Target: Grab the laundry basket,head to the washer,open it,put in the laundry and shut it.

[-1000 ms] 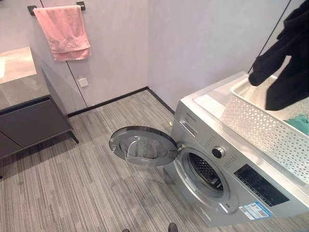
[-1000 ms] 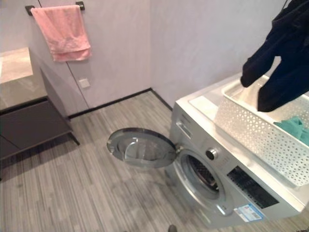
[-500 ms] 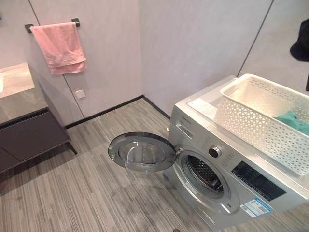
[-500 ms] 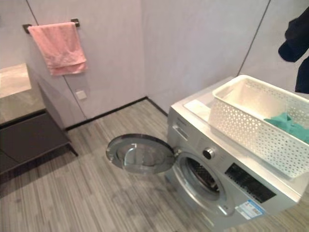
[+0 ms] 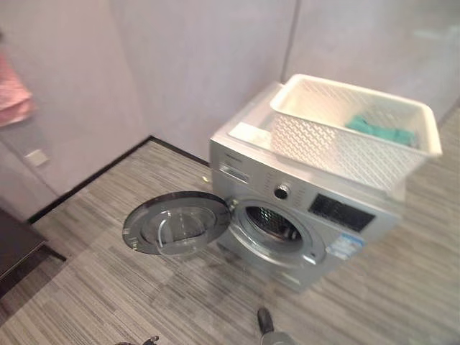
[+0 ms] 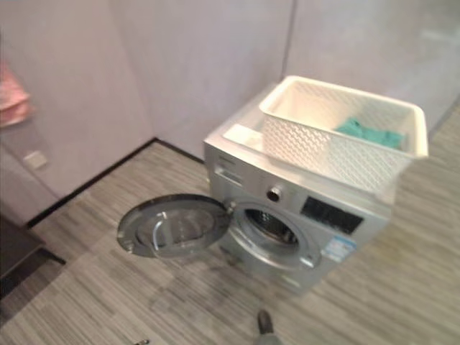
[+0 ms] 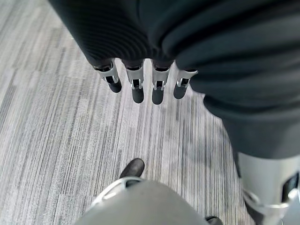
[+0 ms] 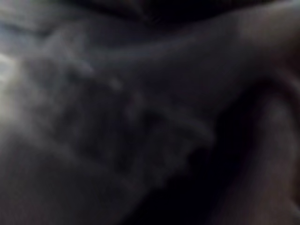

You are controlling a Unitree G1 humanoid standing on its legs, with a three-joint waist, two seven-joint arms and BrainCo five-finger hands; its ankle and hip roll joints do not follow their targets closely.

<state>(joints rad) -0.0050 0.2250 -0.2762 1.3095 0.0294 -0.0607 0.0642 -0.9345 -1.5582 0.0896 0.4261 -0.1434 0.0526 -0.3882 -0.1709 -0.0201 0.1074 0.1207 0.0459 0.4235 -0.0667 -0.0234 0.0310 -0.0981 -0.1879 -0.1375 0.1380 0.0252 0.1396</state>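
my left hand hangs over the striped floor with its fingers straight and relaxed, holding nothing. of my right hand i cannot tell the state: its wrist view is pressed close against dark cloth, which i judge to be the dark garment that hung over the basket a second ago and slid out past the right edge of the head views half a second ago. since then my head has swung, so the whole picture has shifted: the washer now sits mid-view, seen from further back, and the pink towel is only a sliver at the left edge. the washer and its parts have not themselves moved. its door stands swung wide open, the drum opening bare, and the white laundry basket rests on top of the machine with a teal cloth left inside. so, as i judge it, opening is done and loading is under way: the dark piece is out of the basket but not yet in the drum, the teal one has yet to be lifted. the head views give the layout of washer, door and basket; the wrist views add my empty left hand and the cloth crowding my right.
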